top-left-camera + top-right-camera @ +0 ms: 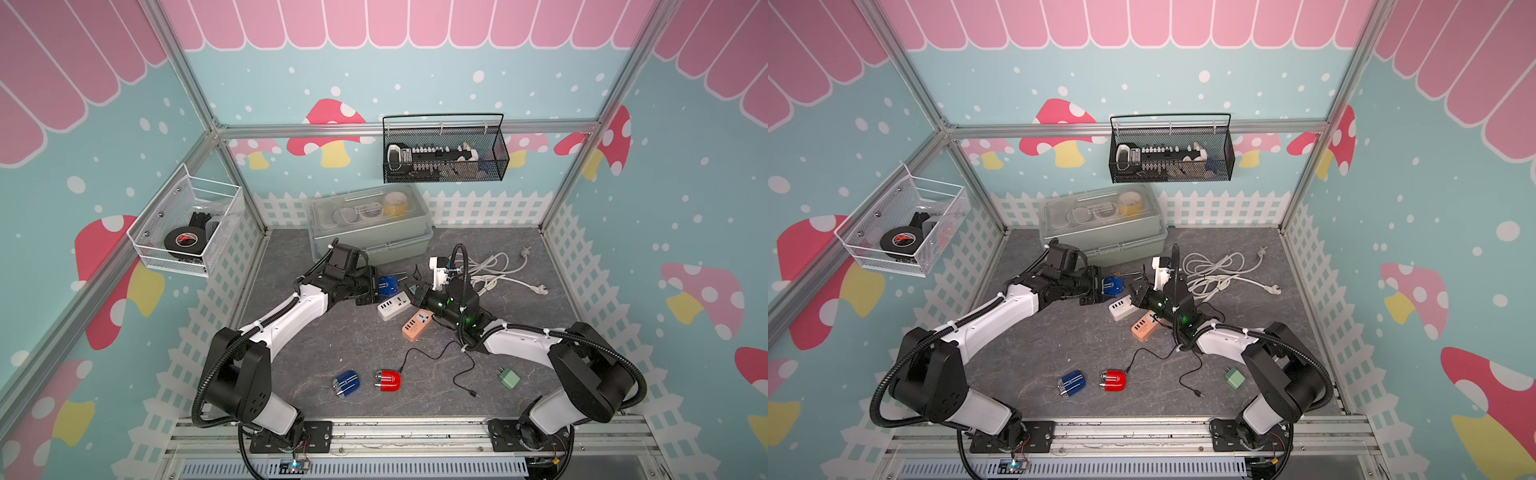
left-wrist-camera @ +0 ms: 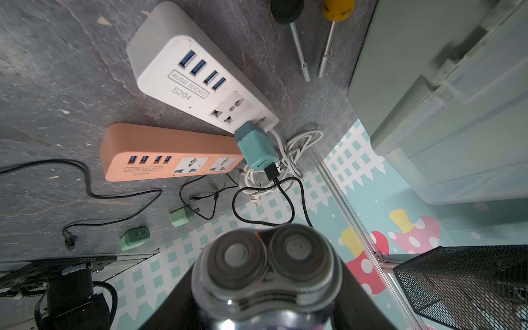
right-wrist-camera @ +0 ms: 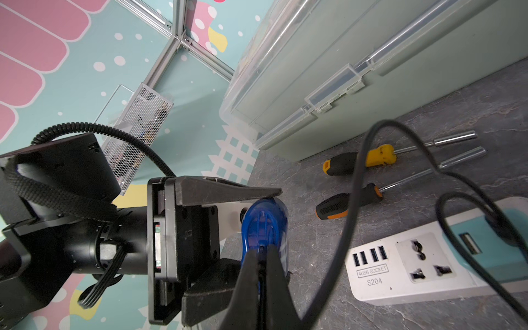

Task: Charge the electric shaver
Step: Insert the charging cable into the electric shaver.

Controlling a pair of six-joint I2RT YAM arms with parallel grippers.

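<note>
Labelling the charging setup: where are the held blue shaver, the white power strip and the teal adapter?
blue shaver (image 3: 264, 225): right wrist view, on its translucent blue body.
white power strip (image 2: 183, 91): left wrist view, on its labelled top face.
teal adapter (image 2: 255, 146): left wrist view, on its side face.

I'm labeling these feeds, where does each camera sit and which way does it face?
Top views: high at the front, looking down at the table; both arms whole, left gripper holding the blue shaver.
Left wrist: on the left arm, looking past the shaver's head at the white power strip; fingers flank the shaver.
Right wrist: on the right arm, looking along the right gripper, shut on the black cable at the shaver; left gripper shows.
Shared: every view shows the shaver and white power strip.
</note>
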